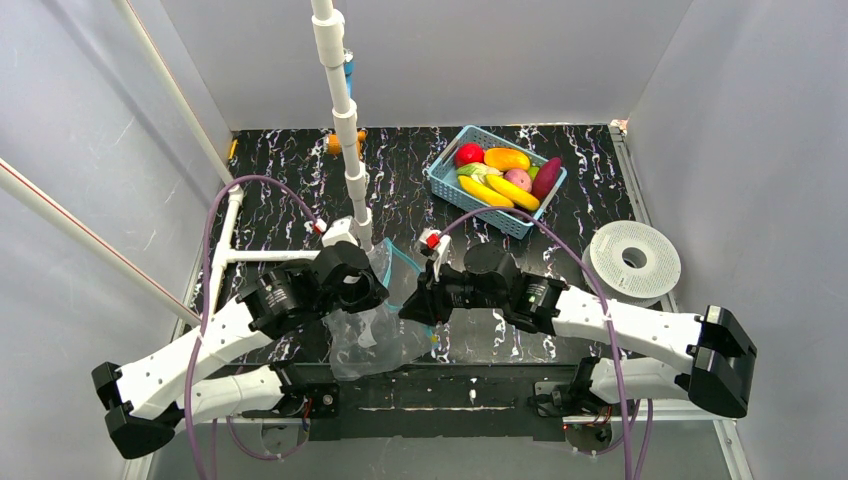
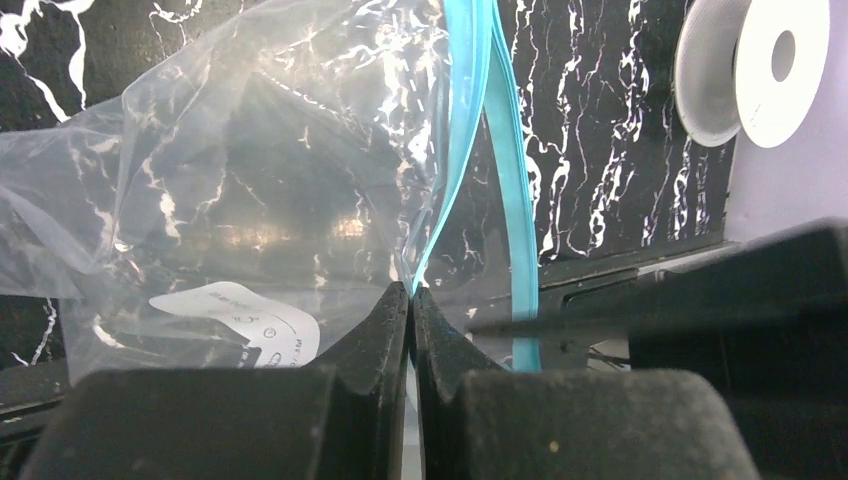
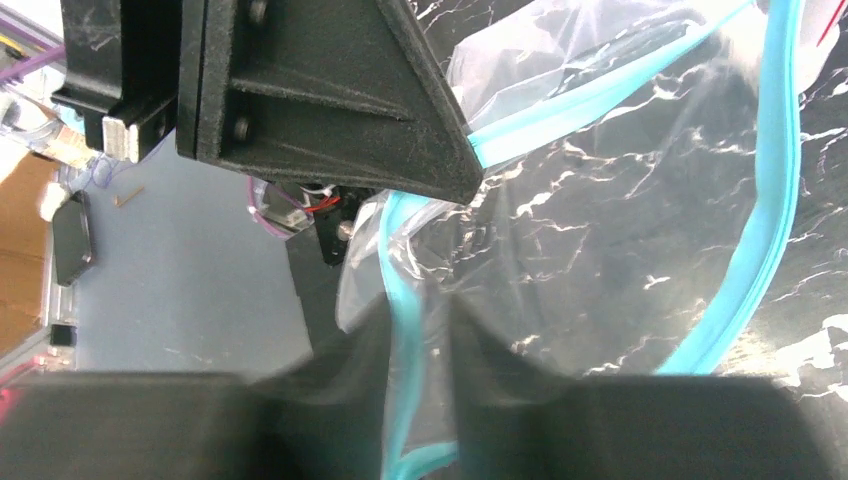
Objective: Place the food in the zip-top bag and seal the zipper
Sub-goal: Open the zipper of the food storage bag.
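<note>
The zip-top bag [image 1: 372, 335] hangs crumpled and see-through between my two grippers at the near middle of the table. My left gripper [image 2: 411, 292] is shut on its teal zipper [image 2: 468, 120], pinching one side of the rim; the other side of the rim [image 2: 520, 200] bows away, so the mouth gapes. My right gripper [image 3: 420, 305] stands slightly open, with the zipper strip [image 3: 400, 260] and clear plastic loose in the gap. The bag shows a white label [image 2: 235, 320] and nothing inside. The food [image 1: 505, 175], bananas, mango, red, pink and purple pieces, lies in the basket at the back.
The light-blue lattice basket [image 1: 440, 185] stands at the back right of the marbled black table. A white spool [image 1: 634, 260] lies at the right edge. A white pipe stand [image 1: 345, 120] rises at the back left, just behind the left gripper [image 1: 365, 285].
</note>
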{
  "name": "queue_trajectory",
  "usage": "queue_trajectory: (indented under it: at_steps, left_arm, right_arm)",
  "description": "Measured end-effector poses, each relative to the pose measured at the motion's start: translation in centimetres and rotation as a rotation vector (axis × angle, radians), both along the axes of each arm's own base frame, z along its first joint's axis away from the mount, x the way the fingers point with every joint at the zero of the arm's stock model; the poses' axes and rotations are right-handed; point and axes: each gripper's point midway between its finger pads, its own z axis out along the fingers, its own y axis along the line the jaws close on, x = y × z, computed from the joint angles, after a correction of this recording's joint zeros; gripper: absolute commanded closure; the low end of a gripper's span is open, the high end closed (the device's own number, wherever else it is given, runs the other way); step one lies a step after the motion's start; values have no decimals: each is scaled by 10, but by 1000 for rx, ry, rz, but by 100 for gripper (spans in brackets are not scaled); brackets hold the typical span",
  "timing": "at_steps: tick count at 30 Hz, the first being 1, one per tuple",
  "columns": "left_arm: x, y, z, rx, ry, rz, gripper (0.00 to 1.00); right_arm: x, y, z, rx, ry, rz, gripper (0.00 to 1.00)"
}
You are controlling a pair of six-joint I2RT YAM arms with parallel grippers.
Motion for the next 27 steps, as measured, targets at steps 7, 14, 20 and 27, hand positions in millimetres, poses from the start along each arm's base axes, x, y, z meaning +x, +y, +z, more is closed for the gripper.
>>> queue_trajectory:
  at_steps: [7,14,20,27]
  left_arm:
    - [0,0,0,14,-13,-24,100]
    - [-4,4,4,-19,-34,-31,100]
    - [-6,7,10,-45,-52,-31,100]
    - [-7,6,11,-55,-44,-32,100]
  right_arm:
    - [14,-11,17,-27,41,-126,13]
    - [71,-56,27,-57,149,-457,13]
    - [73,-59,6,-118,242,-478,22]
    - [60,-39,-23,-187,334,-406,49]
